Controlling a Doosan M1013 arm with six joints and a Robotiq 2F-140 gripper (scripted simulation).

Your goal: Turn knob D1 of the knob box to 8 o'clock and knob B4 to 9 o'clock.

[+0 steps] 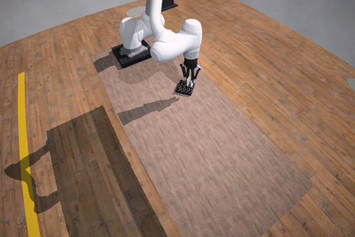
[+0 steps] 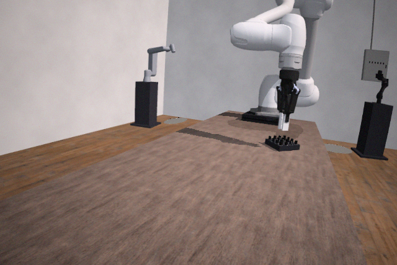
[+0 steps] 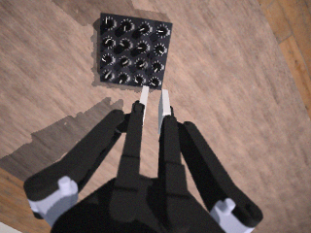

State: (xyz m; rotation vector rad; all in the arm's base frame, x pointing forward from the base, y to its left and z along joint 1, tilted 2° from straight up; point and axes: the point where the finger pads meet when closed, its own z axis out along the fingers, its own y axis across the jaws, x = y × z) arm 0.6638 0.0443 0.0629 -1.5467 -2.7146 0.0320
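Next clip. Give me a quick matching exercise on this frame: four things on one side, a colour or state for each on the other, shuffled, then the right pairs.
Things:
1. gripper
2. knob box
3. yellow stripe
4. arm's base plate

Colour or state:
a. runs along the floor, off the table
b. black, at the table's far end under the white arm
c. fingers narrowly apart, nothing between them, above the box
d. black, standing on the table, sixteen knobs on top

Pairs: 1-c, 2-d, 3-a, 4-b
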